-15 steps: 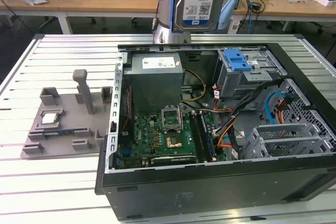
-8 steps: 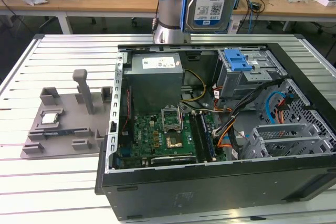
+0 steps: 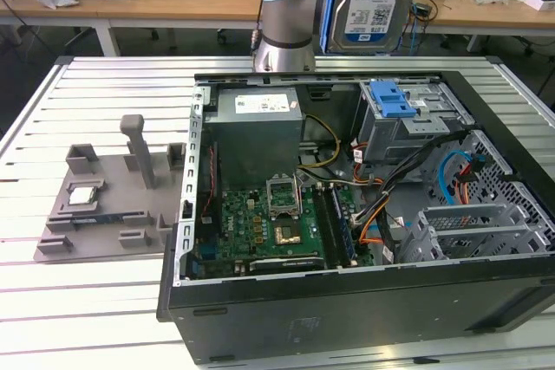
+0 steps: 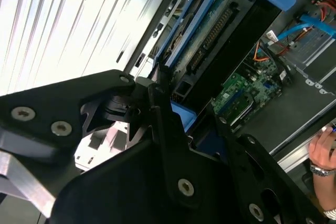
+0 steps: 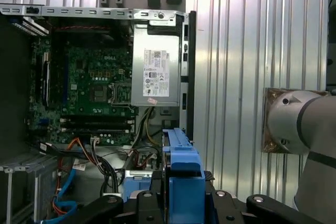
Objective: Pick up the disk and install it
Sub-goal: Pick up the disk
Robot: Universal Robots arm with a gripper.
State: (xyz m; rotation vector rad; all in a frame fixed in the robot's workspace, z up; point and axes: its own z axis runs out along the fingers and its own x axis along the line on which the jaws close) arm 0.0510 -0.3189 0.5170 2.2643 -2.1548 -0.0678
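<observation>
The disk (image 3: 375,2), a silver hard drive with a blue-and-white label, hangs upright above the far side of the open computer case (image 3: 347,301), over the drive bay (image 3: 408,119). In the second wrist view the disk (image 4: 210,30) shows edge-on with its connector and blue rails, and my gripper (image 4: 184,116) is shut on it, black fingers (image 4: 160,108) on either side. The first wrist view looks down past the disk's blue carrier (image 5: 181,174) and my gripper (image 5: 181,200) onto the case interior.
A blue latch (image 3: 395,97) tops the drive bay. Inside the case lie the power supply (image 3: 257,123), motherboard (image 3: 277,223) and loose cables (image 3: 381,214). A grey fixture (image 3: 104,205) with a processor chip (image 3: 82,195) sits at the exterior view's left. A person's hand (image 4: 321,156) is near the case edge.
</observation>
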